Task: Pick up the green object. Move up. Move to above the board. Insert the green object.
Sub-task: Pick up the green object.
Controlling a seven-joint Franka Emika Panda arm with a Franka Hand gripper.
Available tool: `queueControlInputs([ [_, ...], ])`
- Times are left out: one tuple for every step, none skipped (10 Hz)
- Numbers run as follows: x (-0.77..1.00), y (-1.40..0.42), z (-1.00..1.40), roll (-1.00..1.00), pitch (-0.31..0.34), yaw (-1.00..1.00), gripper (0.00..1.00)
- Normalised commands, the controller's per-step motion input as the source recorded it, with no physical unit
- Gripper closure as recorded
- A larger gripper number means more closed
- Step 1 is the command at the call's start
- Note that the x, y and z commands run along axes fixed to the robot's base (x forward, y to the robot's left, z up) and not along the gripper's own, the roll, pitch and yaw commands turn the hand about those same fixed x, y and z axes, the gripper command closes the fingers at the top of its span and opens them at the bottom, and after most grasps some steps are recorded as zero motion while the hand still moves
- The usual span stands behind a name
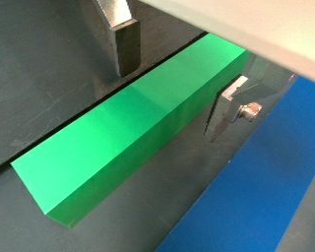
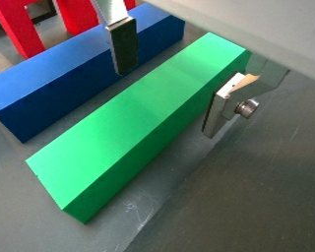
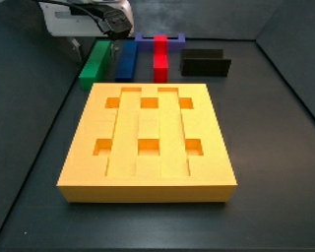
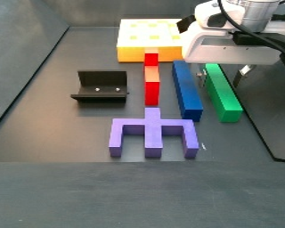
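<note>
Gripper point(image 2: 177, 81): low over the floor over the middle of the green bar point(image 2: 137, 128), fingers spread and straddling it across its width; in both wrist views one finger point(image 1: 126, 46) stands on one long side and the other finger point(image 1: 227, 106) on the opposite side, each with a visible gap to the bar's face, so nothing is gripped. Green bar: long plain rectangular block lying flat on the dark floor, seen in a side view point(image 4: 223, 90) as the outermost of a row of three parallel bars. Blue bar point(image 2: 71, 79): lies just beside the green bar, parallel to it, with one finger between the two. Red bar point(image 4: 151, 76): next in the row beyond the blue bar, parallel, close to it. Board point(image 3: 80, 151): large flat orange-yellow block with two lengthwise grooves and six square pockets, flat on the floor, close to the green bar's far end in a side view; its grooves and pockets hold nothing. Fixture point(image 4: 100, 87): dark L-shaped bracket on the floor beside the red bar, on the side away from the green bar. Purple piece point(image 4: 153, 135): flat pronged block on the floor near the ends of the red and blue bars, away from the board.
</note>
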Motion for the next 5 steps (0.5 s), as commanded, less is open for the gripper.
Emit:
queueControlInputs([
  [0.0,0.0,0.0,0.0,0.0,0.0,0.0],
  [0.0,0.0,0.0,0.0,0.0,0.0,1.0],
  [0.0,0.0,0.0,0.0,0.0,0.0,1.0],
  [0.0,0.0,0.0,0.0,0.0,0.0,1.0],
  [0.0,0.0,0.0,0.0,0.0,0.0,1.0],
])
